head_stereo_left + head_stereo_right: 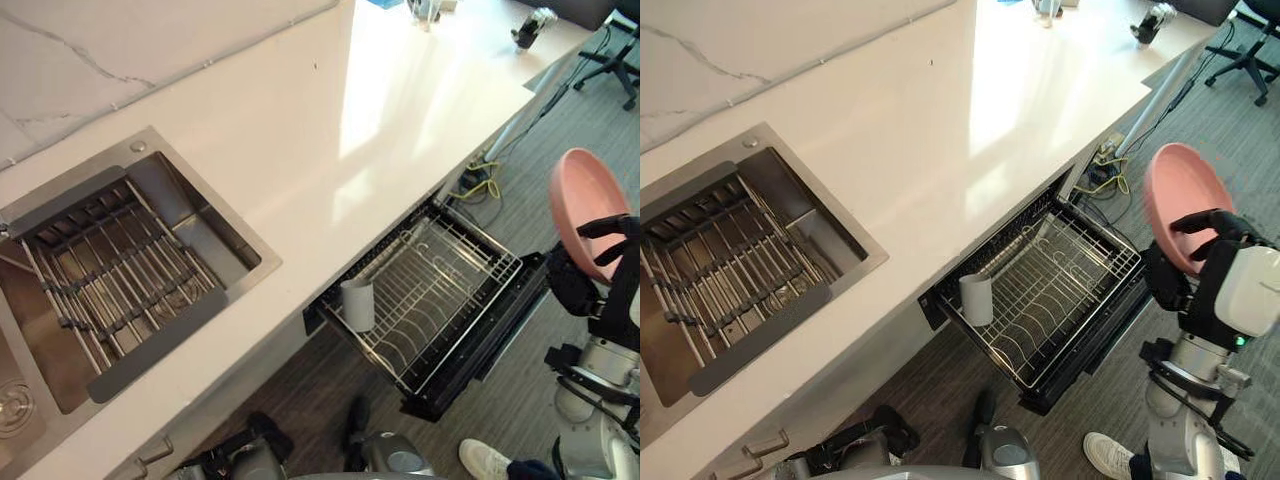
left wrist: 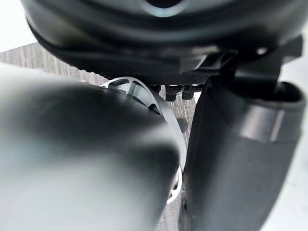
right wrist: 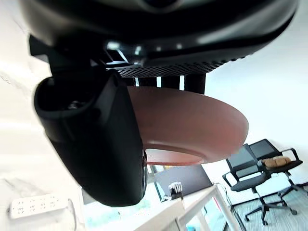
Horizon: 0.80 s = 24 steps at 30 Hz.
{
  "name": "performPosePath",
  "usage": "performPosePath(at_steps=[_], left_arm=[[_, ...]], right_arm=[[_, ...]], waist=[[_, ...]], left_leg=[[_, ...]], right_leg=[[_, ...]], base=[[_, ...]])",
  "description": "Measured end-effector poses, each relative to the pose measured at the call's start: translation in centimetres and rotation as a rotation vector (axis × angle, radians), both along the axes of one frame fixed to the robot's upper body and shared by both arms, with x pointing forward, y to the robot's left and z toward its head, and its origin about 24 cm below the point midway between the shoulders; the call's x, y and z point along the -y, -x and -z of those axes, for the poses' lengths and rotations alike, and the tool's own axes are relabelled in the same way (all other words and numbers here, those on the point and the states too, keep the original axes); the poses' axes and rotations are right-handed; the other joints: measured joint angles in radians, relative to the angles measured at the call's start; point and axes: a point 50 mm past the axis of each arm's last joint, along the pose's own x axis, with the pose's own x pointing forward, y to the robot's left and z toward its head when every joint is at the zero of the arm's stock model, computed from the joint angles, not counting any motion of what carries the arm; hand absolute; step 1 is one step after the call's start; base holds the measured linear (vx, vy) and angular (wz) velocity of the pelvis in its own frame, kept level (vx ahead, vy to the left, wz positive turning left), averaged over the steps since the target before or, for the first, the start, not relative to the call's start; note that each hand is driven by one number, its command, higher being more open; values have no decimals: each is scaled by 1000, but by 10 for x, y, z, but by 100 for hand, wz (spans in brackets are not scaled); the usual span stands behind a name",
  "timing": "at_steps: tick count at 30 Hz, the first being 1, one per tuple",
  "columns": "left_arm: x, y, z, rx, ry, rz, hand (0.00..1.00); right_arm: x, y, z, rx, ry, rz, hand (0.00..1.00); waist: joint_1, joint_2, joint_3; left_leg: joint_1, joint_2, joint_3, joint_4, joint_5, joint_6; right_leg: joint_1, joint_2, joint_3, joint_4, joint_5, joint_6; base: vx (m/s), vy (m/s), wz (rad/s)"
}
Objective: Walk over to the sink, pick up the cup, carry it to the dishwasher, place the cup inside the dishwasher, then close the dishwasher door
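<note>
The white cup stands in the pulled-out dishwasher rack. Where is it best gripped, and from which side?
Grip the cup round its upper side wall, probably from above and from the open middle of the rack. It stands upright with no handle visible, in a corner, so rack walls fence two sides. The right robot hand holds a pink plate.

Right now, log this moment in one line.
right hand: shut on pink plate | cup: standing in rack | dishwasher: open
</note>
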Motion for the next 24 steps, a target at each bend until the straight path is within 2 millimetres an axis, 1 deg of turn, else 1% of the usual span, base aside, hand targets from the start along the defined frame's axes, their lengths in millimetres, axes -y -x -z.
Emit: performPosePath(at_steps=[6, 7, 9, 11, 12, 13, 15, 16, 18, 19, 20, 23, 24], left_arm=[[9, -7, -1, 69, 9, -24, 100], [10, -8, -1, 80, 13, -21, 100], [13, -10, -1, 93, 25, -15, 100], [18, -12, -1, 111, 51, 13, 100], [20, -13, -1, 124, 68, 15, 100], [21, -16, -2, 135, 72, 23, 100], [25, -24, -4, 174, 93, 48, 100], [26, -26, -5, 184, 98, 52, 100], [31, -36, -7, 218, 116, 80, 100], [34, -40, -9, 242, 121, 98, 100], [35, -41, -10, 247, 126, 105, 100], [39, -44, -11, 270, 149, 129, 100], [42, -47, -12, 279, 154, 147, 100]], right_arm=[[-14, -5, 13, -107, -44, -70, 0], [-16, -7, 17, -129, -53, -83, 0], [-17, -12, 25, -162, -77, -91, 0], [-15, -19, 39, -218, -114, -71, 0], [-15, -25, 48, -253, -141, -63, 0], [-15, -28, 52, -268, -157, -58, 0], [-12, -42, 63, -303, -188, -21, 0], [-11, -46, 64, -305, -192, -6, 0], [-3, -58, 64, -302, -200, 57, 0], [4, -64, 60, -288, -205, 88, 0], [7, -67, 59, -282, -210, 102, 0], [21, -84, 39, -222, -202, 138, 0], [28, -89, 30, -208, -179, 149, 0]], waist=[[6, 24, 49], [11, 31, 59], [12, 46, 72], [11, 65, 86], [15, 70, 94], [18, 73, 102], [29, 87, 128], [30, 91, 137], [45, 110, 168], [53, 123, 180], [54, 129, 183], [56, 157, 196], [57, 171, 203]], left_leg=[[-10, -9, -42, 13, -7, 10], [-10, -16, -47, 8, -10, 14], [-10, -30, -56, -8, -8, 14], [-10, -57, -73, -29, 1, 27], [-10, -73, -76, -47, 6, 31], [-10, -81, -79, -57, 10, 34], [-25, -117, -91, -103, 34, 49], [-30, -127, -97, -115, 41, 53], [-40, -149, -112, -138, 52, 65], [-45, -160, -128, -144, 54, 68], [-50, -165, -136, -146, 54, 68], [-74, -185, -169, -158, 57, 72], [-85, -194, -184, -167, 61, 76]], right_leg=[[21, -11, -48, 0, -4, 6], [20, -18, -53, 5, -9, 12], [16, -33, -63, 23, -17, 16], [9, -57, -83, 54, -29, 22], [-1, -70, -88, 72, -35, 25], [-4, -76, -92, 77, -36, 26], [-29, -98, -107, 91, -36, 31], [-35, -104, -110, 95, -35, 33], [-47, -119, -121, 103, -33, 36], [-51, -127, -126, 105, -31, 40], [-56, -131, -128, 106, -30, 42], [-87, -151, -126, 126, -30, 47], [-106, -161, -124, 141, -33, 52]], base=[[9, 61, 21], [26, 111, 17], [49, 108, 18], [65, 118, 30], [56, 99, 26], [66, 109, 21], [75, 125, 27], [72, 110, 30], [78, 111, 22], [73, 100, 14], [79, 86, 12], [63, 86, 3], [25, 78, 1]])
